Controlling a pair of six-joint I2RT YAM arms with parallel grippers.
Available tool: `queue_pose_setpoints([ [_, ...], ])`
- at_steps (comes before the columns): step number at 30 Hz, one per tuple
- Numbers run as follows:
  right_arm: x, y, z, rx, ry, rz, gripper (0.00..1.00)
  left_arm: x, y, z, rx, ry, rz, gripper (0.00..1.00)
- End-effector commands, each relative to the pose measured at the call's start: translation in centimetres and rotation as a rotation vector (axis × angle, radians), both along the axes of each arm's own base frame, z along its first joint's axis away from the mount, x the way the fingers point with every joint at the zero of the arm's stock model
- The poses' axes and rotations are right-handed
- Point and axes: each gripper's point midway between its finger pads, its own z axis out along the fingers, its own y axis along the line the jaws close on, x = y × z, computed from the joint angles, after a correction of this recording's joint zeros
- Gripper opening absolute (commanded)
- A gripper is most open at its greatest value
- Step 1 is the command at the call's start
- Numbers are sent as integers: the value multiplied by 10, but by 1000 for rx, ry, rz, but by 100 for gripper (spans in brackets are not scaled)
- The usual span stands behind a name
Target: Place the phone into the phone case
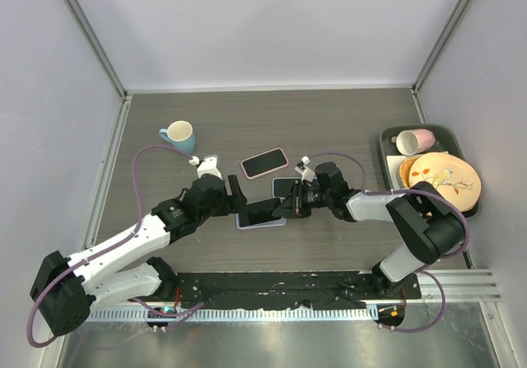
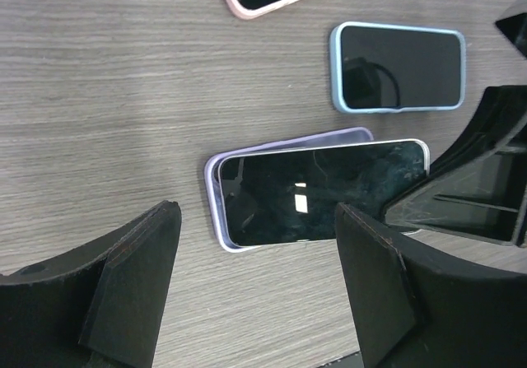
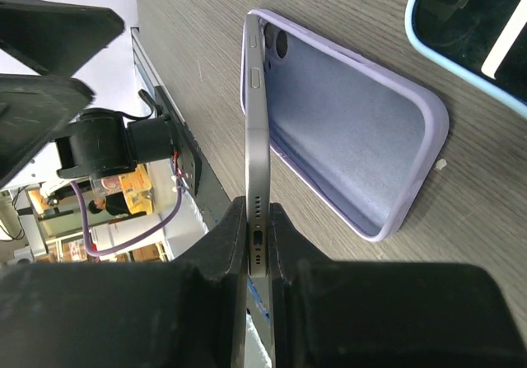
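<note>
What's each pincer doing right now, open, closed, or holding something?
Left pincer: open, holding nothing.
Right pincer: closed on the phone.

phone (image 2: 321, 191): glossy glass face, smudged, satin metal edge. phone case (image 3: 346, 129) under it: lilac, matt, smooth, soft rubbery look. table (image 2: 99, 96): matt wood-grain laminate, fine streaked texture.

The grey wood-grain tabletop (image 1: 346, 121) carries a soft lilac phone case (image 3: 346, 129), open side up, between the left pincer (image 1: 237, 197) and the right pincer (image 1: 290, 200). Just beyond the right pincer lies a light-blue-cased dark phone (image 2: 398, 66), and beyond the left pincer a pink-cased phone (image 1: 264, 162). A blue ceramic mug (image 1: 179, 136) stands farther off to the left pincer's left, and a dark rectangular tray (image 1: 384, 150) sits well right of the right pincer.
</note>
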Motion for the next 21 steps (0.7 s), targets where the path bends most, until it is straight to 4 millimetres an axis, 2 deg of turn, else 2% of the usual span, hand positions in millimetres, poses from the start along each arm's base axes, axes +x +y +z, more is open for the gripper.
queue_pose_setpoints([
  [1, 0, 2, -14, -13, 4, 8, 1, 5, -3, -16, 8, 28, 22, 79],
  [9, -5, 2, -28, -37, 68, 24, 1, 8, -13, -55, 100, 176, 14, 79],
  [10, -4, 2, -28, -41, 68, 22, 1, 10, -14, -55, 101, 180, 20, 79],
  [16, -5, -2, -28, -76, 77, 15, 1, 13, -15, -69, 102, 204, 34, 70],
  [18, -5, -2, -26, -89, 83, 16, 1, 14, -13, -71, 109, 206, 47, 62],
  [21, -5, -4, -26, -113, 92, 20, 1, 16, -7, -78, 131, 224, 70, 60],
])
